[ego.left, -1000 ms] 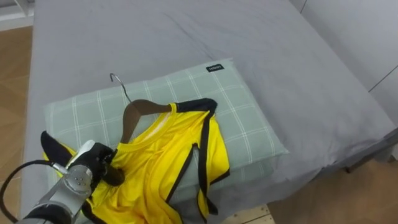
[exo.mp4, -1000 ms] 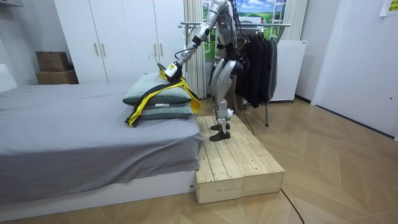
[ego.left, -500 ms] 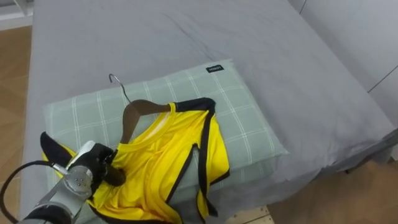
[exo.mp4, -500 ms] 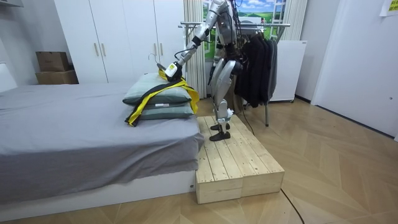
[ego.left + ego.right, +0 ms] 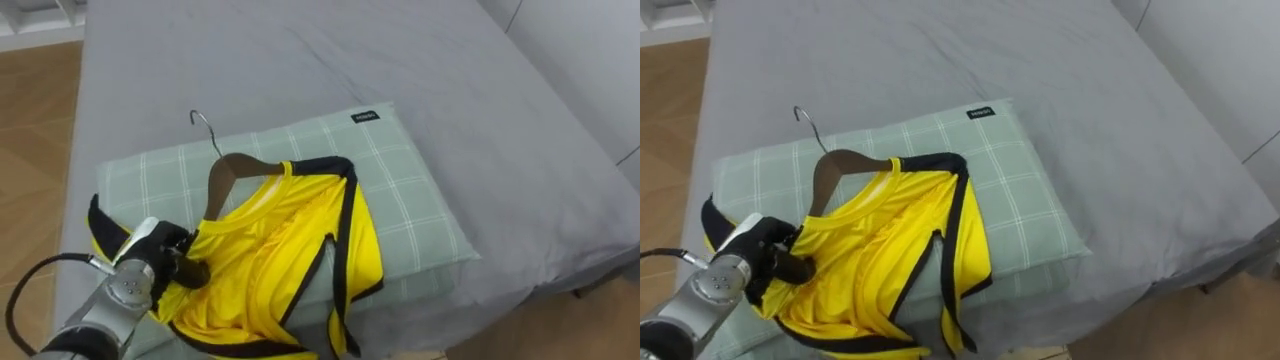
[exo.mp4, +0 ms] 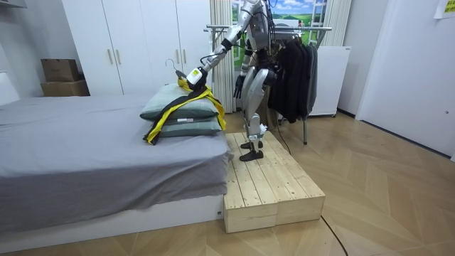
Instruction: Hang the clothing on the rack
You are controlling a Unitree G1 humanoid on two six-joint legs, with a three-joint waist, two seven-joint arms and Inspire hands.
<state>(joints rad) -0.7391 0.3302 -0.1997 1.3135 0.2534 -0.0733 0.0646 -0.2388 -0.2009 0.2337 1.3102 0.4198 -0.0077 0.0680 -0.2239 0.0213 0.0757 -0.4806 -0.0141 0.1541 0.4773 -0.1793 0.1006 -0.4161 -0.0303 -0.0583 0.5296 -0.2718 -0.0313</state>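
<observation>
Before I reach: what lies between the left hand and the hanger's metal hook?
In the left eye view, bare checked pillow lies between left hand and hook; the hanger's wooden arm runs alongside into the yellow shirt.

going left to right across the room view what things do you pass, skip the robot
cardboard boxes → yellow shirt → dark hanging clothes → white cabinet

Both eye views look steeply down from the robot's head, close over pillow (image 5: 400, 190) and bed (image 5: 300, 60); the level room view, farther off, shares both.
</observation>
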